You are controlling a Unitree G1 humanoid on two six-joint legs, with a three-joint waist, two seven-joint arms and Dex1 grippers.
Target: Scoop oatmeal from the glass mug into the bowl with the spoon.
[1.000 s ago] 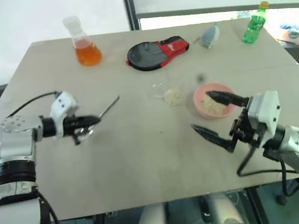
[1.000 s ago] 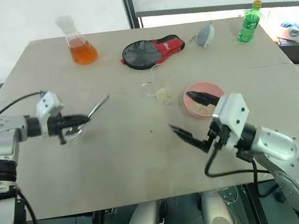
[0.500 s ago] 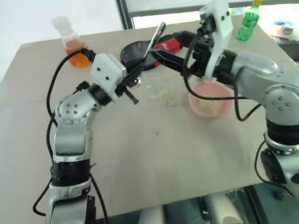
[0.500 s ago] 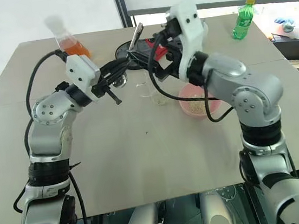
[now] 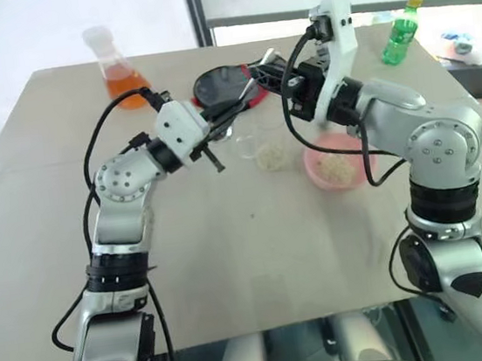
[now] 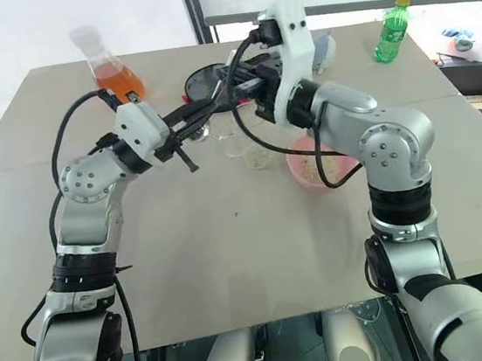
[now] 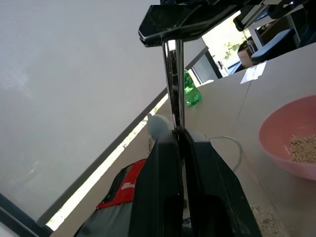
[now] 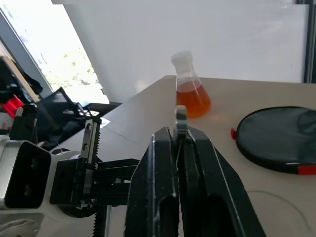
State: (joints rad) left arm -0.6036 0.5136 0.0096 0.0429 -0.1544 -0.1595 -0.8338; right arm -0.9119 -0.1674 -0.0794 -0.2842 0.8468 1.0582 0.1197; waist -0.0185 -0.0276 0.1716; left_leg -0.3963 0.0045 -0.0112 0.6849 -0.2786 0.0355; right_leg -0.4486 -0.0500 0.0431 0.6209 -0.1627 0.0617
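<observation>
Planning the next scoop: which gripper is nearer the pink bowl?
Right. The right gripper hangs just behind the bowl; the left gripper is farther, on its left.

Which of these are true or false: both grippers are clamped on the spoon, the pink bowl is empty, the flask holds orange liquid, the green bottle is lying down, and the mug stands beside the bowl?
1. Both the left gripper and right gripper are clamped on the spoon: true.
2. The pink bowl is empty: false, it holds oatmeal.
3. The flask holds orange liquid: true.
4. The green bottle is lying down: false, it stands upright.
5. The glass mug stands beside the bowl: true.
</observation>
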